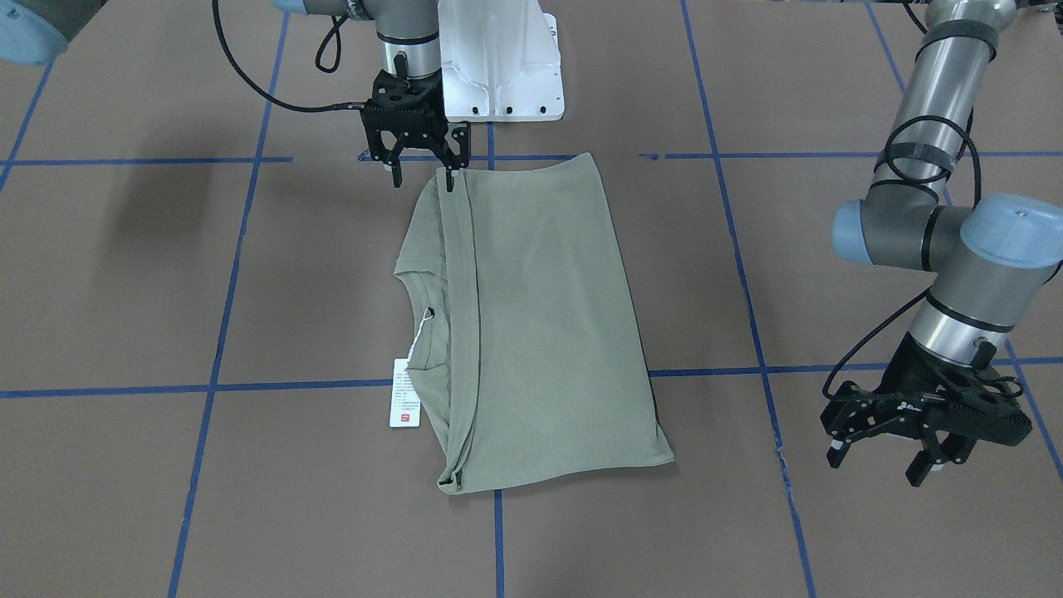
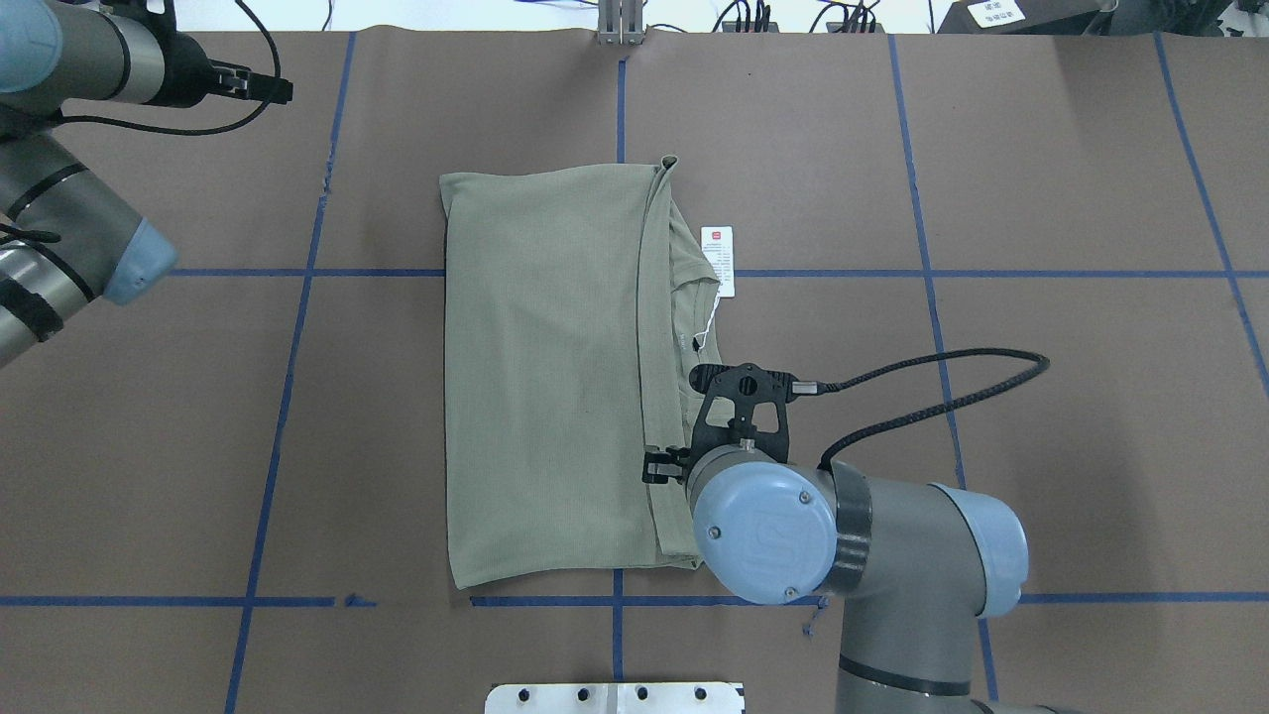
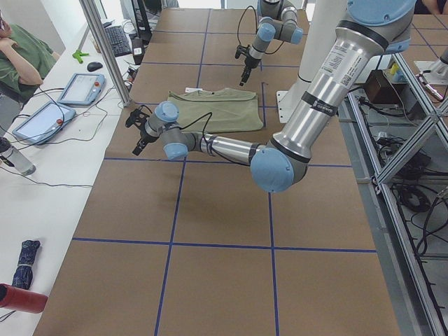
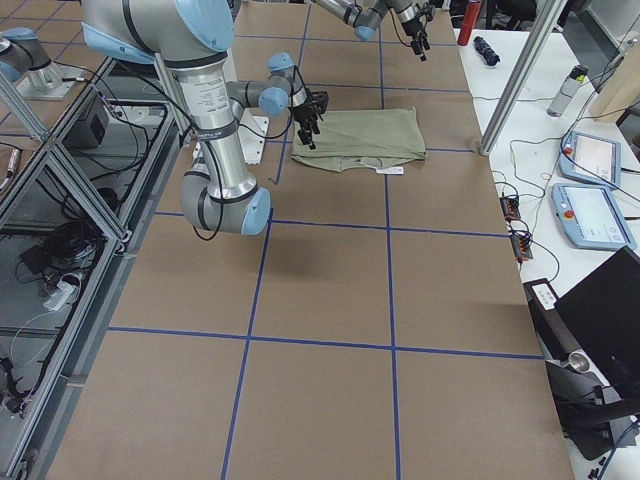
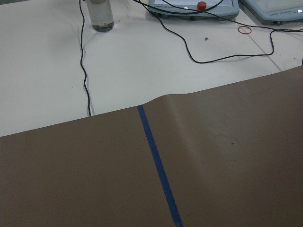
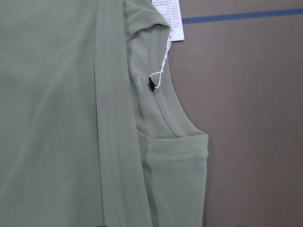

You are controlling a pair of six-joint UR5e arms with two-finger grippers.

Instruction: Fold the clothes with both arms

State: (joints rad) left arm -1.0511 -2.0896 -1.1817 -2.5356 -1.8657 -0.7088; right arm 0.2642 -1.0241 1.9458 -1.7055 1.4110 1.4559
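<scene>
Now the right gripper (image 1: pixel 423 176) has its fingers (image 1: pixel 451 174) spread, hovering above the folded edge of the shirt (image 2: pixel 545 377). The left gripper (image 1: pixel 876 465), likewise spread, hangs well apart. The shirt lies folded on the bench (image 2: pixel 991 446), its long axis running away from the robot, with neckline and hang tag (image 2: pixel 718 260) toward the robot's right.

A brown paper cover (image 1: pixel 124 291) crossed by blue tape lines (image 1: pixel 100 390) lies over the table, with a white pedestal base (image 1: pixel 498 58) at 12 o'clock in the front-facing view. In the left-end view, a white side bench (image 3: pixel 49 203) at 9 o'clock carries one tablet (image 3: pixel 82 89), a second tablet (image 3: pixel 38 120) and a clear bottle (image 3: pixel 15 159). A folded dark umbrella (image 3: pixel 25 253) and a red cylinder (image 3: pixel 19 299) lie toward 7 o'clock. A seated person in green (image 3: pixel 17 59) is at 10 o'clock.
</scene>
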